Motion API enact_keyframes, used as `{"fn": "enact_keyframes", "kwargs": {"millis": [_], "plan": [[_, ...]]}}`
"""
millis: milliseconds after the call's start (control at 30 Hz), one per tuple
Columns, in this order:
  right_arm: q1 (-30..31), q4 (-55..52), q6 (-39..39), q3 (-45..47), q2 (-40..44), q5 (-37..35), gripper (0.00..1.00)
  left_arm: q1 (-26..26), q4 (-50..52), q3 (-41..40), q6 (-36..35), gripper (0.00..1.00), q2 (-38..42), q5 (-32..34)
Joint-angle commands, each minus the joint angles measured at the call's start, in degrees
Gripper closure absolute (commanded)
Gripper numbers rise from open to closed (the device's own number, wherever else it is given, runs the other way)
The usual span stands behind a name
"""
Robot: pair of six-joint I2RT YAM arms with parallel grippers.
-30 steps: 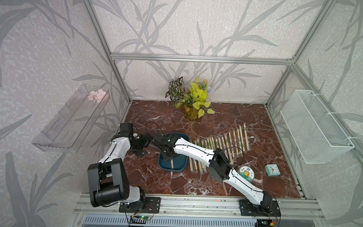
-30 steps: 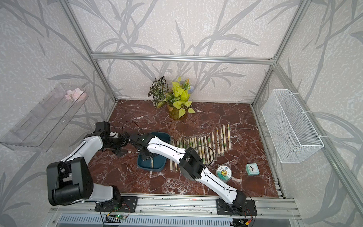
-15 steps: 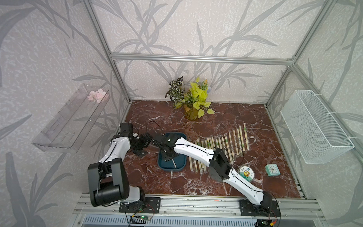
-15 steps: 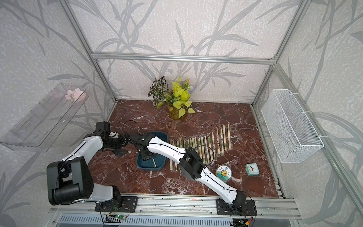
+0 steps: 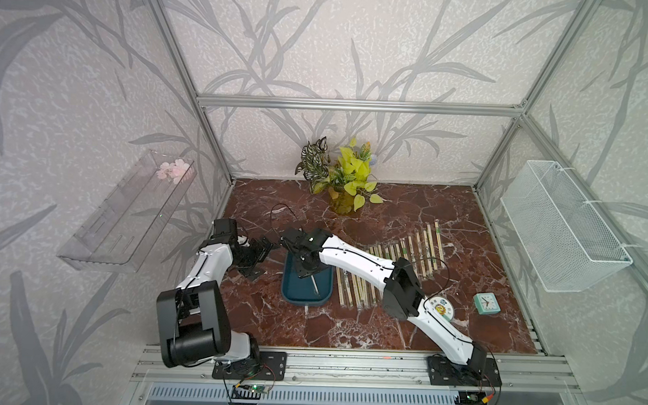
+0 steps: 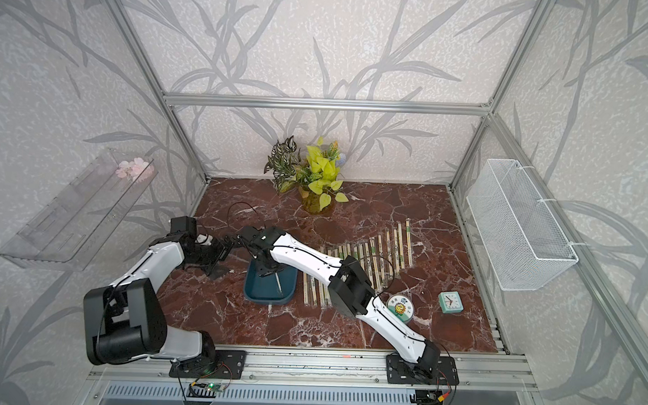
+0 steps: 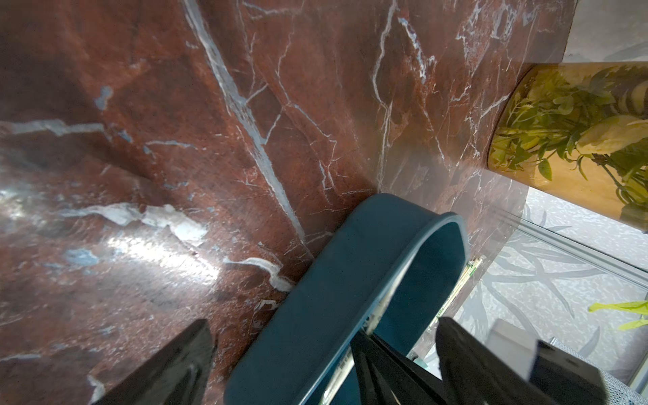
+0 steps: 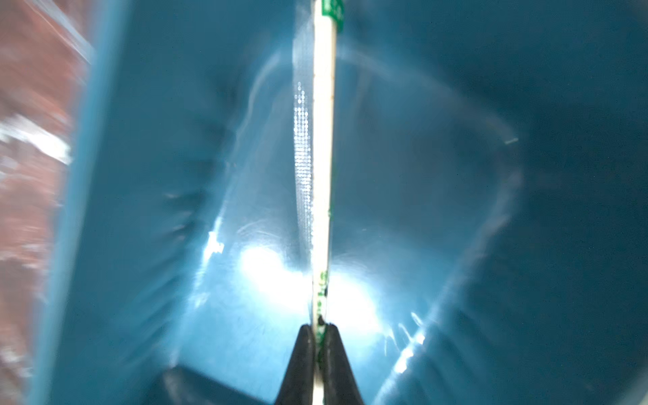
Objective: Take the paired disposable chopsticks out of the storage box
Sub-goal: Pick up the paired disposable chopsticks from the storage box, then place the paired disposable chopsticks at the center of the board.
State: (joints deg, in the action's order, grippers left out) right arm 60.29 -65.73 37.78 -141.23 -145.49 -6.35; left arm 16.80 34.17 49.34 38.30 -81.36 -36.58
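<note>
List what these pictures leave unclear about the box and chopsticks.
- Top views: the right gripper hides the far end of the storage box.
- Right wrist view: the chopstick pair runs off the frame edge; blur smears the box.
- Top views: laid-out chopsticks, labels too small to read.

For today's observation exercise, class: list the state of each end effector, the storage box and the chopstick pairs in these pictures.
right end effector: shut on the held chopstick pair.
left end effector: open, empty, beside the storage box.
held chopstick pair: gripped partway along its length, inside the storage box.
storage box: on the table, no other pair visible inside.
chopstick pairs on the table: lying in a row beside the storage box.
</note>
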Motion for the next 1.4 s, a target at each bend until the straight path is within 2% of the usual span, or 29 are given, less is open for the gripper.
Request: {"fn": "enact_keyframes", "kwargs": {"millis": [0, 200, 367, 633, 800, 1000, 1367], "plan": [[-0.9, 0.6, 1.2, 0.4, 5.2, -0.2, 0.97, 0.4, 0.3, 2.2, -1.3, 0.0, -0.6, -1.0], [-1.4, 3.0, 1.5, 2.5, 9.6, 0.3, 0.98, 0.2, -1.1, 2.7, -0.3, 0.0, -0.6, -2.7], [-4.4, 4.7, 1.1, 5.5, 13.1, 0.7, 0.98, -1.1, -1.9, 2.7, 0.4, 0.0, 0.1, -3.5], [-9.2, 13.1, 0.7, 21.7, 24.4, 1.1, 0.98, -7.4, -2.1, 4.4, 1.5, 0.0, 0.8, -1.5], [-13.9, 18.8, 0.8, 35.5, 33.1, 1.3, 0.98, -12.5, -2.8, 6.0, 2.0, 0.0, 1.0, 0.8], [-21.1, 23.3, 0.2, 49.1, 43.0, 0.9, 0.98, -15.3, -4.3, 7.4, 3.2, 0.0, 0.6, 1.6], [-35.5, 25.7, -5.4, 59.9, 52.5, 1.0, 0.98, -17.1, -5.0, 8.5, 2.6, 0.0, 1.5, 3.4]]}}
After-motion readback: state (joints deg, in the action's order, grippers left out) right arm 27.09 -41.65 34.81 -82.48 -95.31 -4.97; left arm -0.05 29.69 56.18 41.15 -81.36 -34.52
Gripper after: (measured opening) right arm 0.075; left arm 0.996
